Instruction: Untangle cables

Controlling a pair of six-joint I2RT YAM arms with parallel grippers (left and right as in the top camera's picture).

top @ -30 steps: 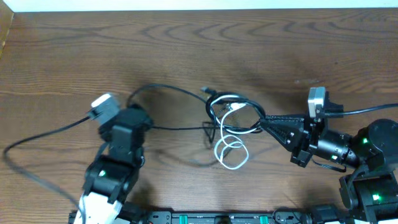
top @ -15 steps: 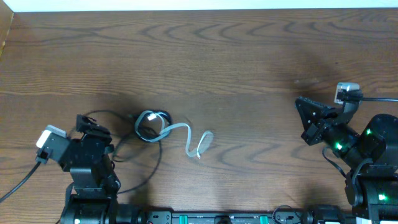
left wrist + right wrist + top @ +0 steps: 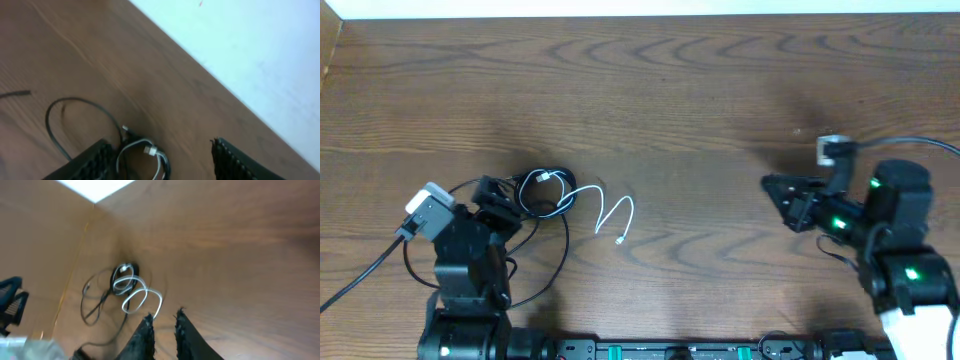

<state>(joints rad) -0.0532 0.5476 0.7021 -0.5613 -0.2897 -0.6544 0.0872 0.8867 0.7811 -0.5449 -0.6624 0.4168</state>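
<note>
Your left gripper (image 3: 161, 145) stands open with the knotted cables (image 3: 548, 190) just ahead between its fingers, likely lined up to pinch the knot. Your right gripper (image 3: 163, 314), barely parted and empty, has them well ahead.

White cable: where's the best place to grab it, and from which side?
Grip the white cable on its free wavy tail, near the plug end. That stretch lies alone on the table, right of the black cable coil, where its other end is looped in. Come from above and the right, likely with the right gripper, jaws across the strand.
</note>
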